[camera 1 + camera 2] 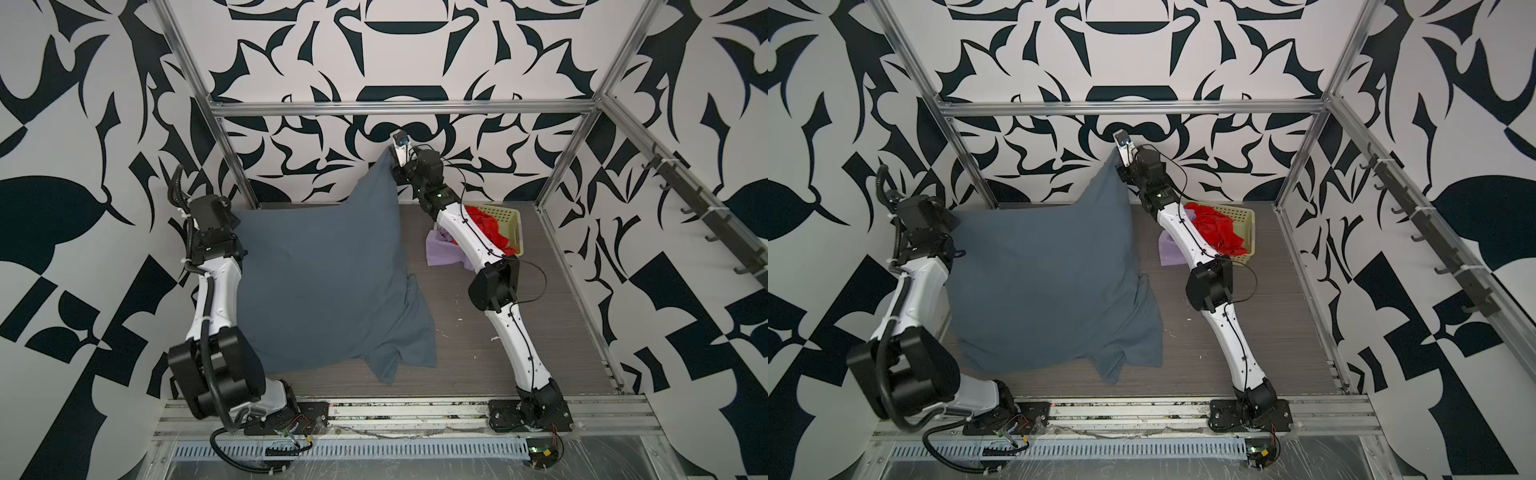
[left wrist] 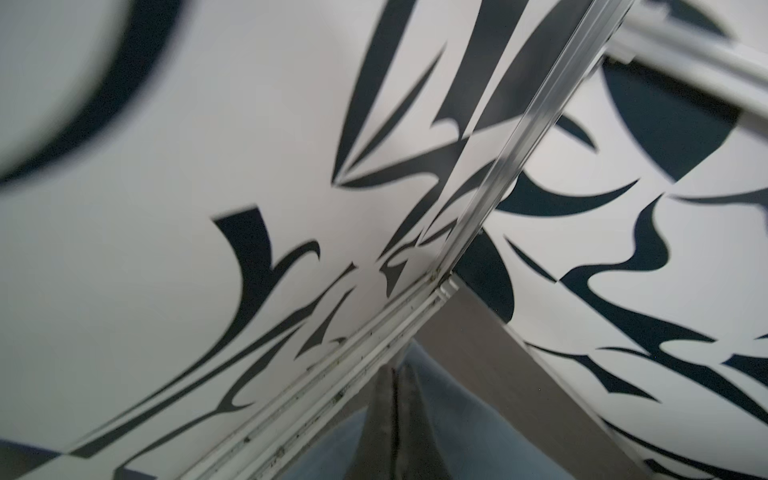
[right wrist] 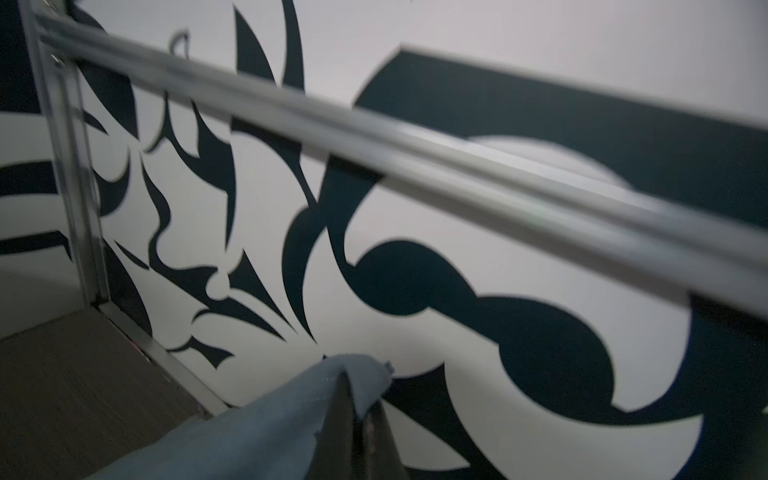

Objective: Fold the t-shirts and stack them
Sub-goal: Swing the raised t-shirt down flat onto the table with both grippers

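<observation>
Large slate blue-grey t-shirt (image 1: 328, 282) held up taut, lower end rumpled, left pincer (image 2: 392, 376) and right pincer (image 3: 359, 399) clamped on it

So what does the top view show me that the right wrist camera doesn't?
Only the top view: the red t-shirt in the basket, the lilac t-shirt at its side, and the left gripper holding the other corner of the blue-grey t-shirt. Only the right wrist view: close up, the stitched hem draped over the shut right gripper. Both: that shirt's corner held up by the right gripper, the table, the patterned wall.
</observation>
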`<state>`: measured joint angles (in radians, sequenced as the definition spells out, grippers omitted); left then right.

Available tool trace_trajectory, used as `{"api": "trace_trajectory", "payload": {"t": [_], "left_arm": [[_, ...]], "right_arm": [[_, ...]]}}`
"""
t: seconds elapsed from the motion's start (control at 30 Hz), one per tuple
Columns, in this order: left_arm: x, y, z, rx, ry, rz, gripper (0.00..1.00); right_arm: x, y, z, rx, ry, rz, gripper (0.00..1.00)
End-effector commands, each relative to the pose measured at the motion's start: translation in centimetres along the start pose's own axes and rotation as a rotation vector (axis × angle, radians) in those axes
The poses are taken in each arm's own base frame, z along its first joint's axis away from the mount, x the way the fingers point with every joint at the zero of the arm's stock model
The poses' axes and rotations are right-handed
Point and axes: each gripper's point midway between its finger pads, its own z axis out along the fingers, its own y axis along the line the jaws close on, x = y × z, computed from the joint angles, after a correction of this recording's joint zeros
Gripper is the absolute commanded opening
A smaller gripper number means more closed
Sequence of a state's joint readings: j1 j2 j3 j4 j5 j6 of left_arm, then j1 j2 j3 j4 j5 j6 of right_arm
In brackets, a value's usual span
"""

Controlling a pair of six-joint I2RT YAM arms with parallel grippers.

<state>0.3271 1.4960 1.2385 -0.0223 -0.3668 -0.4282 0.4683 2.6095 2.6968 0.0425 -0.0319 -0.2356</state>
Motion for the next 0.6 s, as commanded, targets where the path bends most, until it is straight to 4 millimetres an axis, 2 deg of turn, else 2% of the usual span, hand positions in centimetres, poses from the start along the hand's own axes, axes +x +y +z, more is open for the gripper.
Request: {"api": "trace_trajectory", "payload": {"t": [0.0,0.07,0.17,0.27,0.4,0.43,0.57], "left_arm": [[0.9,-0.9,2.3,0.038,0.007,-0.050,0.00],[1.9,-1.0,3.9,0.029,0.034,-0.043,0.00],[2.7,-1.4,5.4,0.030,0.062,-0.033,0.00],[2.8,-1.6,6.1,0.036,0.077,-0.026,0.00],[3.0,-1.7,5.8,0.049,0.110,-0.013,0.00],[3.3,-1.5,5.5,0.048,0.120,-0.005,0.00],[4.9,0.1,4.1,0.010,0.156,0.041,0.00]], "right_arm": [[-6.7,-2.3,-1.4,0.067,-0.190,0.072,0.00],[-5.2,-2.3,-0.7,0.083,-0.175,0.082,0.00],[-4.3,-2.7,-0.5,0.087,-0.166,0.106,0.00],[-4.2,-2.8,-0.6,0.074,-0.145,0.120,0.00],[-3.9,-1.5,-1.3,0.004,-0.079,0.123,0.00],[-3.0,-0.7,-1.7,-0.017,-0.036,0.118,0.00],[-3.0,2.2,-5.0,-0.066,0.032,0.057,0.00]]}}
